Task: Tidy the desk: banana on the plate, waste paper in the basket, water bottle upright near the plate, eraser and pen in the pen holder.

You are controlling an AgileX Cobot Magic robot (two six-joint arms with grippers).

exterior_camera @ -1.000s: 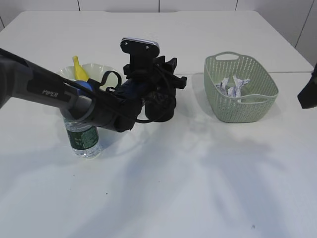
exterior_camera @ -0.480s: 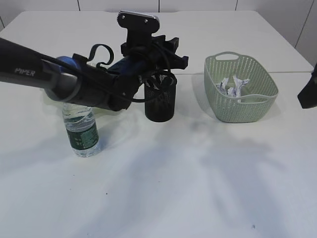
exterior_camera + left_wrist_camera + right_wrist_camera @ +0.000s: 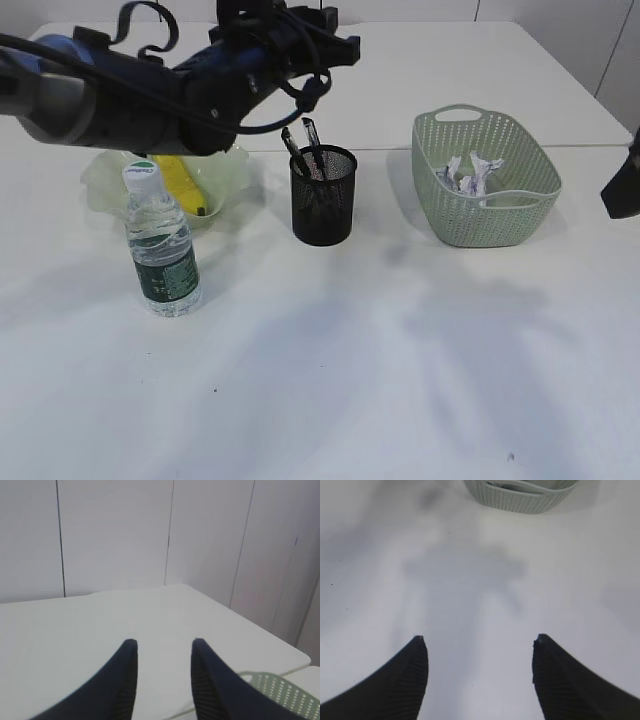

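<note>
Pens (image 3: 305, 147) stand in the mesh pen holder (image 3: 323, 205); left tool (image 3: 161, 647) and right tool (image 3: 477, 642) hang spread, empty. Tidying looks finished; arms should retreat.

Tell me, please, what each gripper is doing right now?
Left gripper: open, holding nothing.
Right gripper: open wide, holding nothing.

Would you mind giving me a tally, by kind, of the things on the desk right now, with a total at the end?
Water bottle: 1
Banana: 1
Plate: 1
Pen holder: 1
Pens standing in the holder: 2
Basket: 1
Crumpled waste paper in the basket: number of pieces unclear, counted as 1
Total: 8
</note>
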